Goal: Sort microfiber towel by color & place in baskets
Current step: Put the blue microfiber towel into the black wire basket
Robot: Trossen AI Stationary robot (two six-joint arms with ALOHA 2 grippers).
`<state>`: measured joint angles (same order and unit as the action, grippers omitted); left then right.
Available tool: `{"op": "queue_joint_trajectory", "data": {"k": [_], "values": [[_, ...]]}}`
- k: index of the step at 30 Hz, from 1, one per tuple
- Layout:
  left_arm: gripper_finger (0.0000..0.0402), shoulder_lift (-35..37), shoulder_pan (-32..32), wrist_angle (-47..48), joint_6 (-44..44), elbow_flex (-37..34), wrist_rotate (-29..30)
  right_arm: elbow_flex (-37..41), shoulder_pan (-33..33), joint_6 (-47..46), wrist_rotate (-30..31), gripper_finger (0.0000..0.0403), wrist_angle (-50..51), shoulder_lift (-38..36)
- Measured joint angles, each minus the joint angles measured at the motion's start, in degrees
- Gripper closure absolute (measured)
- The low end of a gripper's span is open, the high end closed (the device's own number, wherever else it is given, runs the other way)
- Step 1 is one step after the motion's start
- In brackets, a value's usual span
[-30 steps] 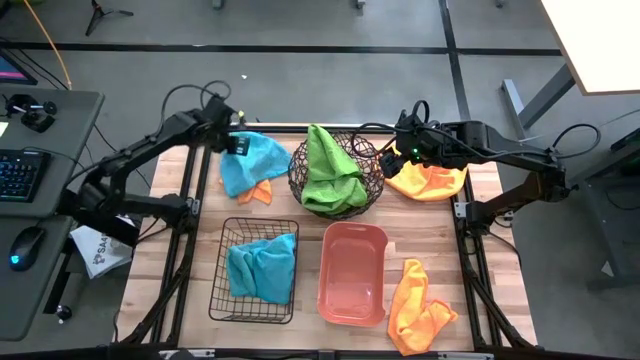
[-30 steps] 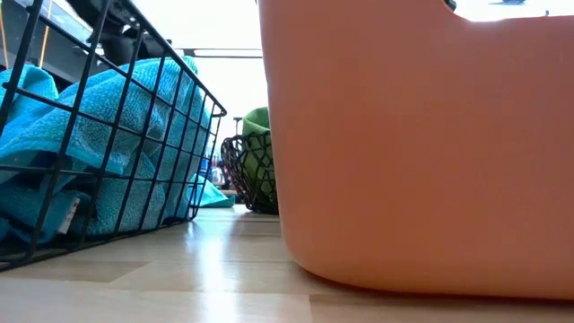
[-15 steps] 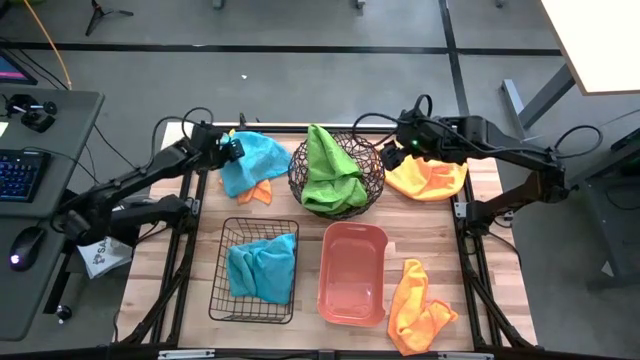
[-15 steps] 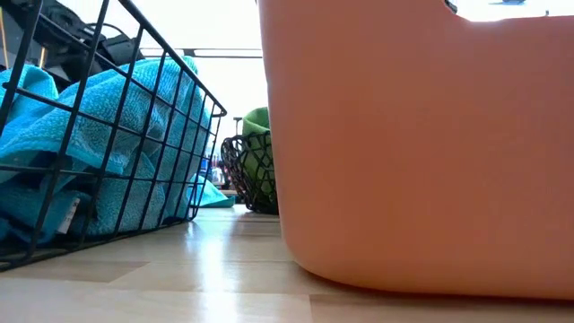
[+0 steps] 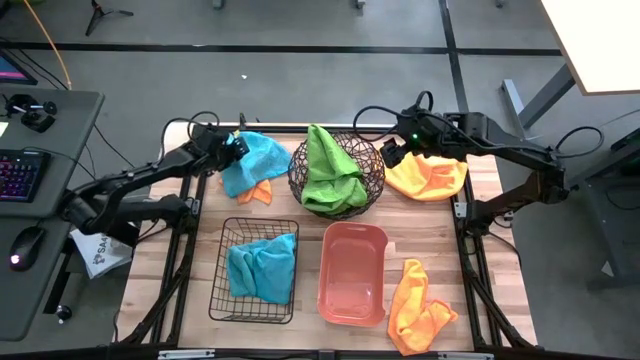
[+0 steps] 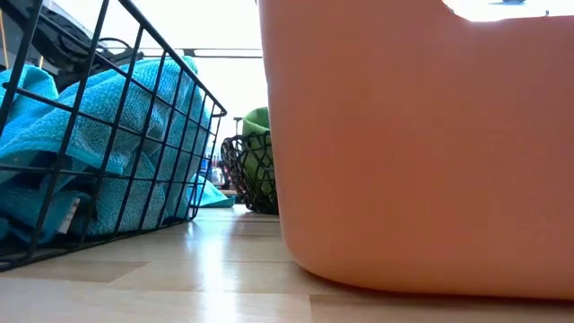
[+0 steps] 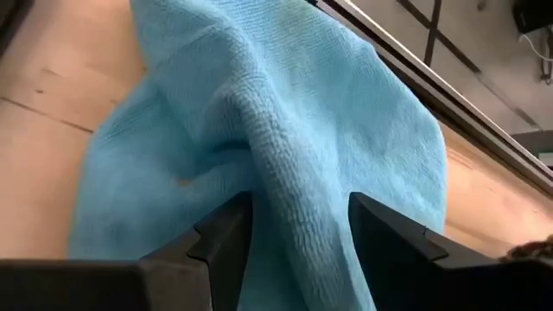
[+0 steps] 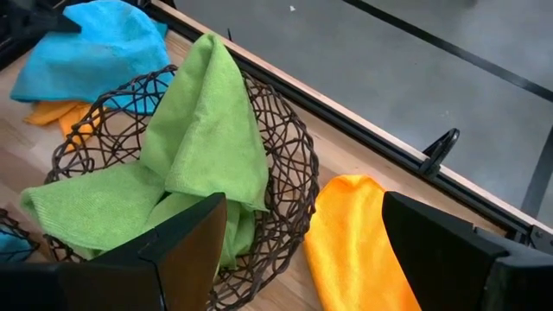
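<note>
A sky-blue towel [image 5: 256, 160] [image 7: 285, 130] lies bunched at the table's far left, over an orange one [image 5: 260, 193]. My left gripper [image 5: 237, 145] [image 7: 302, 233] is down at it, open, with a raised fold of the blue cloth between its fingers. My right gripper [image 5: 392, 155] [image 8: 302, 250] hangs open in the air between the round wire bowl [image 5: 372, 160] [image 8: 294, 173], which holds green towels [image 5: 330, 178] [image 8: 199, 130], and an orange towel [image 5: 430, 180] [image 8: 346, 233] at the far right. My left gripper comes slanting down from the table's left side. Its two fingers [image 7: 226, 238] stand on either side of a raised fold [image 7: 294, 194] in the middle of the blue towel. I cannot tell whether they touch the cloth. The towel lies on the table.
The black wire basket [image 5: 222, 290] [image 6: 117, 90] at the near left holds a blue towel [image 5: 262, 268]. Beside it stands the salmon tub [image 5: 352, 275] [image 6: 413, 144]. Another orange towel [image 5: 415, 305] lies crumpled at the near right. Bare wood shows along the left edge.
My left gripper has sunk onto the blue towel at the far left, and its wrist has rolled on the way down. The towels have not moved.
</note>
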<state>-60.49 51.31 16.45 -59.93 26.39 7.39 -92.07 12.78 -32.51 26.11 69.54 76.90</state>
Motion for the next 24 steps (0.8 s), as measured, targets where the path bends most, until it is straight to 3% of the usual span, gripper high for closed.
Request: {"op": "queue_joint_trajectory", "data": {"k": [5,10,15,20,24], "values": [[0.0251,-3.42,0.0,-5.23,1.81,0.0,-0.11,0.0,0.0,0.0,-0.02,0.0096,0.04,0.0],[0.0382,-1.2,0.0,-7.24,3.37,0.0,-2.03,0.0,0.0,0.0,-0.07,0.0096,0.13,0.0],[0.0399,8.65,0.68,-8.55,8.17,3.45,-4.1,0.0,0.0,0.0,-0.13,0.0096,0.23,0.0],[0.0401,18.9,0.52,-8.93,19.8,12.69,-5.59,0.0,-0.02,0.0,-0.15,0.0096,-0.87,0.0],[0.0401,22.42,-1.16,-6.57,25.4,21.12,-7.8,0.0,-0.02,0.0,-0.57,0.0096,-0.95,0.0]]}}
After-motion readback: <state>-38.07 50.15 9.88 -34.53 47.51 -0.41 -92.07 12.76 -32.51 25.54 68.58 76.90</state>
